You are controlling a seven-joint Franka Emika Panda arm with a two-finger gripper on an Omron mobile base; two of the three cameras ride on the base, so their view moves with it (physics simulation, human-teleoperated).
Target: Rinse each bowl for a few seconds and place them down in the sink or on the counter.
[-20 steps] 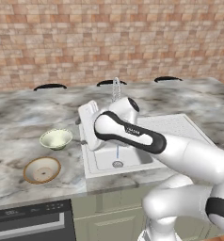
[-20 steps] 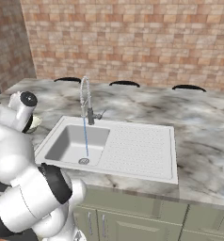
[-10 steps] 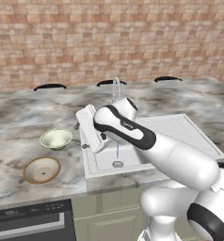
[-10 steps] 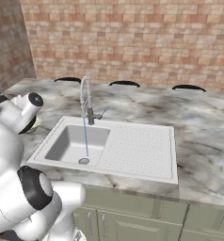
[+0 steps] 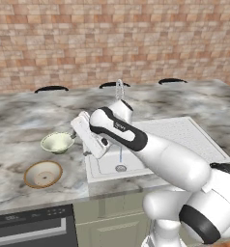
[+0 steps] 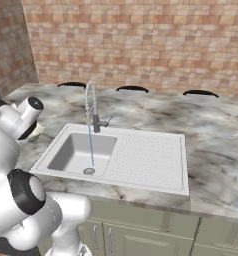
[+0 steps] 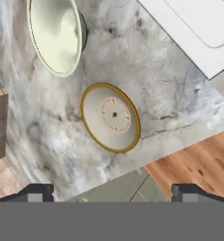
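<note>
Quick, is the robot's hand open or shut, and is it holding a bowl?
Gripper: open and holding nothing; both bowls sit on the counter below it.

Left of the sink [image 5: 158, 137], the counter [image 5: 20, 144] offers bare marble all round the two bowls, which sit apart from each other: the pale green bowl [image 5: 57, 142] nearer the wall and the tan-rimmed bowl [image 5: 43, 173] close to the front edge. Above them nothing blocks the way down (the hand view looks straight onto both rims). At the basin, the coil-neck faucet [image 6: 91, 102] and its thin stream of water [image 6: 91, 145] stand in the way, while the ribbed draining board [image 6: 148, 157] lies unobstructed.
</note>
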